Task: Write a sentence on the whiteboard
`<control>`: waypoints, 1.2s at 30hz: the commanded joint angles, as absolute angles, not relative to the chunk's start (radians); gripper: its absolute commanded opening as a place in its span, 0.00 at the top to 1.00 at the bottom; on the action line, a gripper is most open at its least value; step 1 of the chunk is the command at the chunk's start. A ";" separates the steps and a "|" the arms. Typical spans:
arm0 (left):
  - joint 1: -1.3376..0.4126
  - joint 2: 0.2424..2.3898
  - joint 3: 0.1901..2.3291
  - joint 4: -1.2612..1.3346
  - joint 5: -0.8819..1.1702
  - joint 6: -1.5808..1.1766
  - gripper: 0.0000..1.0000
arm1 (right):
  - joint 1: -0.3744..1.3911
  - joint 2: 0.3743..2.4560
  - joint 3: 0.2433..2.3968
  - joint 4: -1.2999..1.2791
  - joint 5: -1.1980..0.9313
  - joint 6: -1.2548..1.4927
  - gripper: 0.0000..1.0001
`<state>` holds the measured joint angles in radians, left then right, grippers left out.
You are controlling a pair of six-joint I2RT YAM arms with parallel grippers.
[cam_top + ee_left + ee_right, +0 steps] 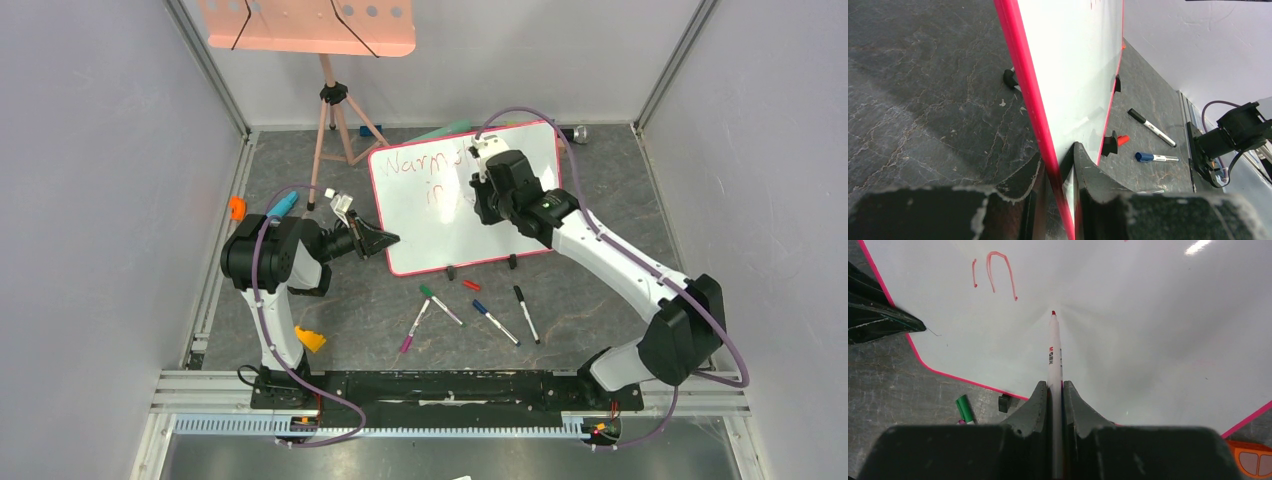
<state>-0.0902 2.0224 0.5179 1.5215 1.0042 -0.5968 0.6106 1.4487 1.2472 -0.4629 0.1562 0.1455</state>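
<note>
The whiteboard point(440, 225) stands tilted on two black clip feet, with a pink-red rim. The sentence point(425, 165) in red reads "Warm" on the top line and "in" point(993, 270) below; the rest is hidden by the right arm. My left gripper point(385, 240) is shut on the whiteboard's left rim point(1035, 110), one finger on each side. My right gripper point(487, 165) is shut on a red marker point(1053, 350). Its tip point(1053, 313) is at the board surface, right of and below "in". I cannot tell if it touches.
Several capped markers lie on the floor in front of the board: green point(440, 303), purple point(414, 326), blue point(494, 321), black point(526, 313). A red cap point(471, 285) lies near the feet. A salmon perforated tray point(305, 25) on a tripod stands behind left.
</note>
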 commanded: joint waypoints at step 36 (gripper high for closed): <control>-0.074 2.039 0.517 1.557 0.849 -0.486 0.93 | 0.673 1.514 1.273 -0.382 0.088 0.122 1.00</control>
<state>-0.0902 2.0224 0.5171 1.5219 1.0042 -0.5968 0.6643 1.5024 1.2320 -0.4191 0.1020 0.1375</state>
